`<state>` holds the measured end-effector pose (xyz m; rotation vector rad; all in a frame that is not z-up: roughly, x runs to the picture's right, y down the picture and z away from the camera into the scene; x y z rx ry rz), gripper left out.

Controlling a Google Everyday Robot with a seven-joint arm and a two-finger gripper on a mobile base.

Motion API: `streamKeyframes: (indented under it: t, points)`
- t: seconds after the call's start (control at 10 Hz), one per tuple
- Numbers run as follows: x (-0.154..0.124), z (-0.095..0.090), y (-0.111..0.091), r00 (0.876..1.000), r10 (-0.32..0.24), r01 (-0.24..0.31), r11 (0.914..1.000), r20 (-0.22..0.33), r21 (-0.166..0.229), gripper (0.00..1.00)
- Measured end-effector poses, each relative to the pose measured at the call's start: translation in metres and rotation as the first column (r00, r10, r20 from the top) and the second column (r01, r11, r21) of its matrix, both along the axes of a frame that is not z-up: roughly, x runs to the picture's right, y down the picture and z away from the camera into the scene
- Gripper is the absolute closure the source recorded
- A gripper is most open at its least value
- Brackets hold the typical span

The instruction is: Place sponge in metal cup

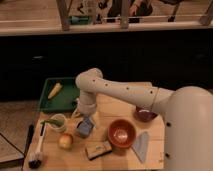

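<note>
The sponge (84, 127) is a small blue-grey block with a paler edge. It sits tilted in the top of a small grey cup, right of the cream-green mug. My gripper (84, 118) hangs down at a slight tilt from the white arm and is directly over the sponge, well clear of its top.
A cream-green mug (57, 122) and an apple (65, 140) lie left of the sponge. An orange bowl (121, 134), a tan block (98, 149), a pale wedge (141, 146) and a dark red bowl (145, 115) are to the right. A green tray (67, 102) holds a yellow item. A brush (36, 150) lies at the left edge.
</note>
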<state>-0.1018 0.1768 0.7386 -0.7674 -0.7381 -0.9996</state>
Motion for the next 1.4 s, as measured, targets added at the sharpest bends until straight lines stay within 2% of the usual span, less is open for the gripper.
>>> streamKeyframes:
  t: [1.4]
  points:
    - [-0.0011,0.0002,-0.0031,1.0,-0.003,0.003,0.9999,0.022,0.011,0.2]
